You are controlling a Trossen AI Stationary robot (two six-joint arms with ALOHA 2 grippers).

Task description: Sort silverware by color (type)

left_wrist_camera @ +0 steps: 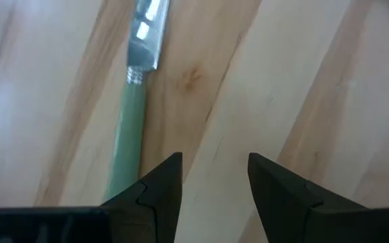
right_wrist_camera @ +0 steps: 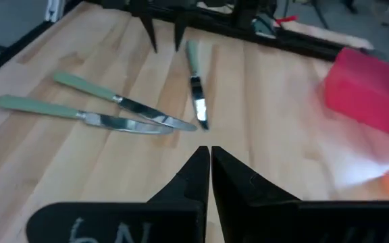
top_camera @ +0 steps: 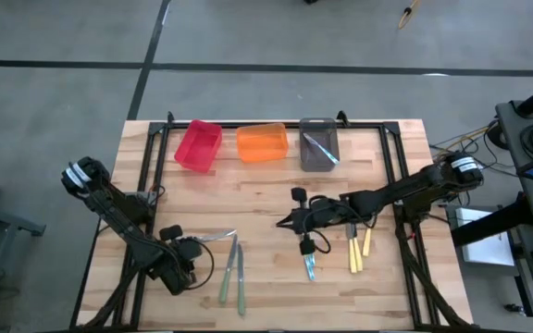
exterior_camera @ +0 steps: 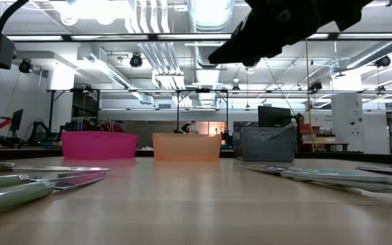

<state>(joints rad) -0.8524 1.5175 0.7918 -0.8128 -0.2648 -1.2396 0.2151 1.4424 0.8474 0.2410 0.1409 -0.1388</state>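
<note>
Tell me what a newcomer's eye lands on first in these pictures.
Three bins line the table's far edge: a red bin, an orange bin and a grey bin that already holds a utensil. Green-handled knives lie near the front beside the open left gripper, with one right by its fingers in the left wrist view. The shut right gripper hovers mid-table, with yellow-handled utensils close by.
</note>
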